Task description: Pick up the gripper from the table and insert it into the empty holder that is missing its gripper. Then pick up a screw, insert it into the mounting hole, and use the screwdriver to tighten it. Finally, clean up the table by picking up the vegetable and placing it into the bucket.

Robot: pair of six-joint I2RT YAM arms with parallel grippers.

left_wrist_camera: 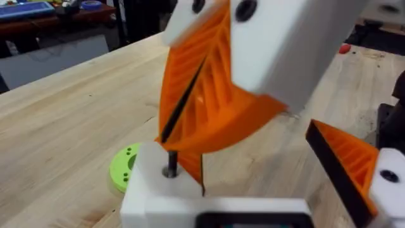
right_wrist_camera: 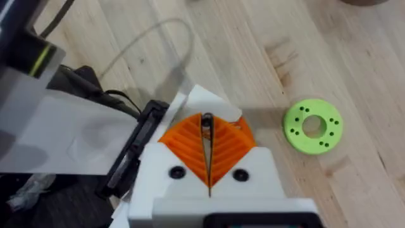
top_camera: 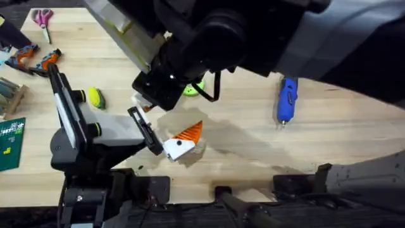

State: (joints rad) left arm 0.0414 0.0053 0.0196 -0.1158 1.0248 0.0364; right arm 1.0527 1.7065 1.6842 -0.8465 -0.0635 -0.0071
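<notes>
Right end effector [right_wrist_camera: 207, 149] pinched over empty holder [left_wrist_camera: 166, 183], screwdriver [top_camera: 286, 100] apart

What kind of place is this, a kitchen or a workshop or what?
Most likely a workshop or robotics lab bench: a wooden table carrying a blue screwdriver, orange-handled pliers, a green circuit board and pink scissors.

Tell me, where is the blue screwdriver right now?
In the overhead view the blue screwdriver lies on the wooden table toward the right side, well away from the green disc and the yellow-green vegetable.
</notes>
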